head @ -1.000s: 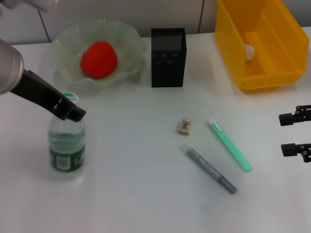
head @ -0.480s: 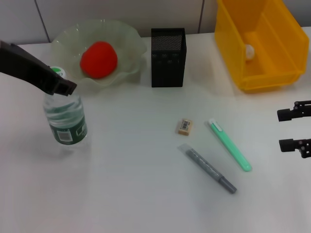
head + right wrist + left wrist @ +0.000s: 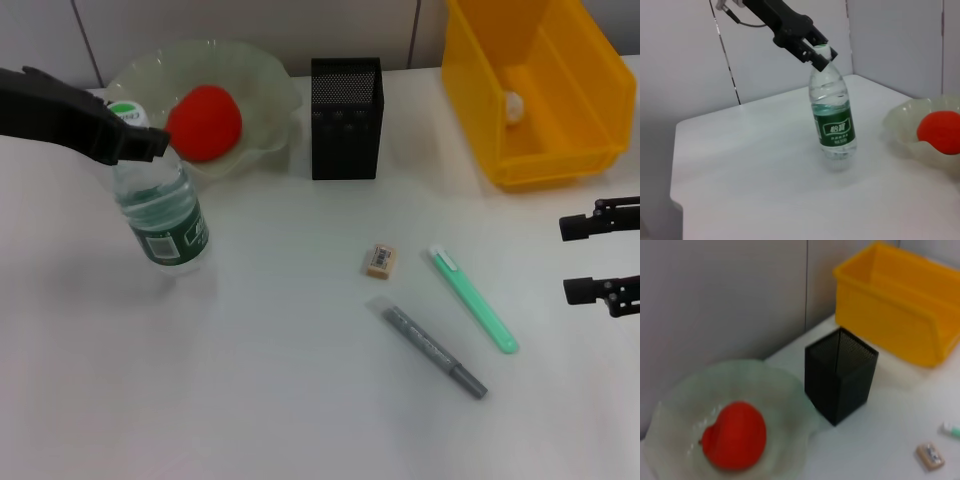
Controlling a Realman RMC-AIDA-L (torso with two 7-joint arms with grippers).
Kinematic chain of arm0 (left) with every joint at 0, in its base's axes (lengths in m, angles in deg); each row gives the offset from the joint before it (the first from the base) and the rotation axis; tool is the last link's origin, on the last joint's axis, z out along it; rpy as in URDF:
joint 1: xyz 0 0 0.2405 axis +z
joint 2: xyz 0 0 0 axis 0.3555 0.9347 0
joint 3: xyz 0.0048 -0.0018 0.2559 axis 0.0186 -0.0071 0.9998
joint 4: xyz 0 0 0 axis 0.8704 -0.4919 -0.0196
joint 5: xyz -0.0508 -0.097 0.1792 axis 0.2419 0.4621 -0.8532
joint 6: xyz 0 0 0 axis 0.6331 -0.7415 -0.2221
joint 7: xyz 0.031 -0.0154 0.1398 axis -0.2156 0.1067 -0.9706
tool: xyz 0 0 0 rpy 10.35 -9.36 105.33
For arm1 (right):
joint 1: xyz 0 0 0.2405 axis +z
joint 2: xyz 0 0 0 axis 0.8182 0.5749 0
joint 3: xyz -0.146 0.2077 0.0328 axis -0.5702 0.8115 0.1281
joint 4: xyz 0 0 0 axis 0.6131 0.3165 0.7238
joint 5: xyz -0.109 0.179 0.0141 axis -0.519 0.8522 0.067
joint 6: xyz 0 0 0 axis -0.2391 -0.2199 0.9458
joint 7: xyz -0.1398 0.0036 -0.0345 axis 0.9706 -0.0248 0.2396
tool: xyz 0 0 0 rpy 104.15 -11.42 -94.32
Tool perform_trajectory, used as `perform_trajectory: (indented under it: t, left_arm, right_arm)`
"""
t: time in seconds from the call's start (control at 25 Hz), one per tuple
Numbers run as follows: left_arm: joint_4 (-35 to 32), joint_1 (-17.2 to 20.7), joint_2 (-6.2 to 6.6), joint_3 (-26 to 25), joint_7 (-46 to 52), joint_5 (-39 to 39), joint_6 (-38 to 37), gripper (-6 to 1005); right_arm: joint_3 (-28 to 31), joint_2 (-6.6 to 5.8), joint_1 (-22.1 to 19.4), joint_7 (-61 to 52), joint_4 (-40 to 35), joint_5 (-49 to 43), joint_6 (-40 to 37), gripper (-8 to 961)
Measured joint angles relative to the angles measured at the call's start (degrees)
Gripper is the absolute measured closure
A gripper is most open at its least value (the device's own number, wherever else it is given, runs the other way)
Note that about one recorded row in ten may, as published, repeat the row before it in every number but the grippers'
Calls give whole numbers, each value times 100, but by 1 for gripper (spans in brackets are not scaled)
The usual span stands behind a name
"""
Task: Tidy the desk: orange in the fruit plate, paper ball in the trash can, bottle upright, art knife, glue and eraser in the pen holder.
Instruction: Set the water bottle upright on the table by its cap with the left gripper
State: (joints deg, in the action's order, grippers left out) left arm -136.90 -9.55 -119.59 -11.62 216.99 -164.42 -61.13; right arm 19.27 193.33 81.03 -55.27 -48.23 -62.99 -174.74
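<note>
Head view: high vantage, facing forward and down over the white table (image 3: 300,400), wall behind. It spans from the pale green scalloped glass fruit plate (image 3: 262,82) to the bright yellow plastic trash can (image 3: 560,120).

Left wrist view: closer and lower, looking obliquely across the back of the table toward the wall. Holds the fruit plate (image 3: 790,395) with the red pear-shaped orange (image 3: 735,435), the black square mesh pen holder (image 3: 840,375) and the trash can (image 3: 890,315).

Right wrist view: low, nearly level with the tabletop, looking sideways across it at the clear plastic bottle with green label (image 3: 833,120), with the left gripper (image 3: 817,52) at its cap.

Shared: all three show plate and orange; head and left wrist also share pen holder, trash can and the small tan eraser (image 3: 379,260).
</note>
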Motion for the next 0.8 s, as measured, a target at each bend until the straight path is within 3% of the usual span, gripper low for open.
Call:
perform_trajectory:
  t: [0.32,0.4,0.72,0.8]
  left_arm:
    - [35,797,-1,-231,-651,994,868,548]
    - [37,1396,-17,-71,-1266,1584,1391,548]
    - [137,2081,-20,237,-2125,2338,2056,548]
    - [444,2400,-20,287,-2820,3082,2352,548]
  right_arm:
    - [0,4,40,-2,6,76,-18,207]
    - [0,19,42,-13,11,130,-16,207]
    - [-4,61,51,-48,17,132,15,207]
    - [-4,79,63,-54,1,132,26,207]
